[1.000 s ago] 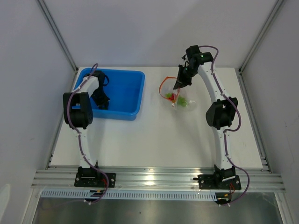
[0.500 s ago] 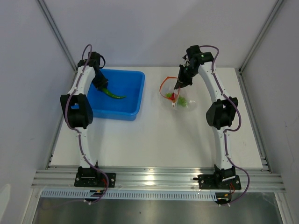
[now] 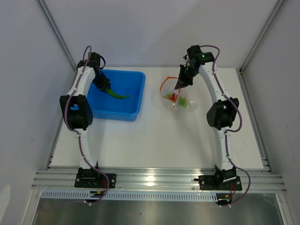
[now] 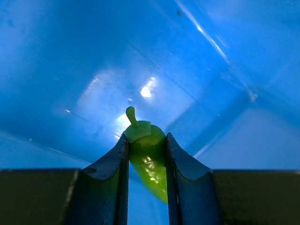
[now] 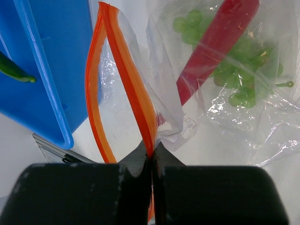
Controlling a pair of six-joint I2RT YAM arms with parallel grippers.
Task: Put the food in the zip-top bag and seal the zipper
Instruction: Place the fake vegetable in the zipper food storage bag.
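My left gripper (image 3: 104,86) is shut on a green pepper-shaped piece (image 3: 117,95) and holds it above the blue tub (image 3: 131,105). In the left wrist view the pepper (image 4: 149,159) sits between the two fingers, stem up. My right gripper (image 3: 178,86) is shut on the red-orange zipper strip (image 5: 133,89) of the clear zip-top bag (image 3: 180,99), holding its mouth open as a loop (image 3: 164,84). Inside the bag lie the light-green grapes (image 5: 239,61) and the slim red piece (image 5: 213,47).
The blue tub stands at the back left of the white table (image 3: 154,140); its rim also shows in the right wrist view (image 5: 42,84). Metal frame posts (image 3: 262,37) rise at the back corners. Grey walls close in both sides.
My left gripper has risen out of the tub with the green pepper and shifted slightly right. The right gripper and bag have stayed still.
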